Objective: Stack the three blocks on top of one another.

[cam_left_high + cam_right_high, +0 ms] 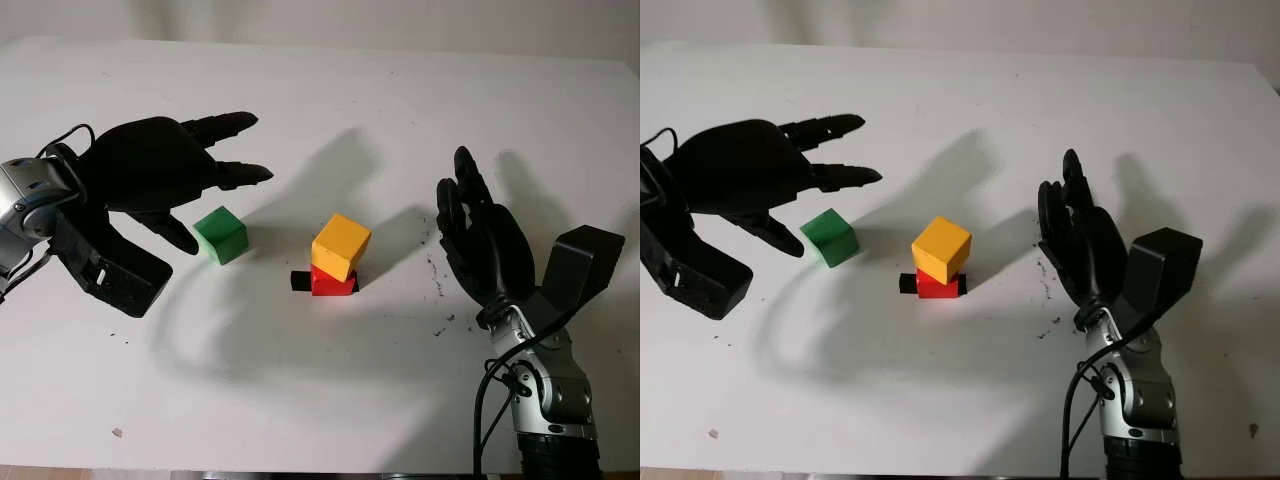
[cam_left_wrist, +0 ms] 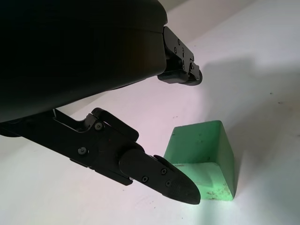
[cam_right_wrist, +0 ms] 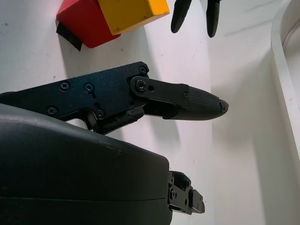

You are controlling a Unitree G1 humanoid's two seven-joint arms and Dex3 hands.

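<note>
A yellow block (image 1: 341,246) sits askew on top of a red block (image 1: 331,281) near the middle of the white table (image 1: 300,390). A green block (image 1: 221,234) stands alone on the table, to the left of that pair. My left hand (image 1: 230,190) is open and hovers just above and left of the green block, with its thumb close beside it; the left wrist view shows the green block (image 2: 201,154) just beyond one fingertip (image 2: 168,178). My right hand (image 1: 465,200) is open, upright and holds nothing, to the right of the stack. The right wrist view shows the red block (image 3: 84,23) and yellow block (image 3: 133,11) beyond its fingers.
A small black piece (image 1: 298,280) lies against the red block's left side. Dark specks (image 1: 437,275) mark the table between the stack and my right hand. The table's front edge runs along the bottom of the view.
</note>
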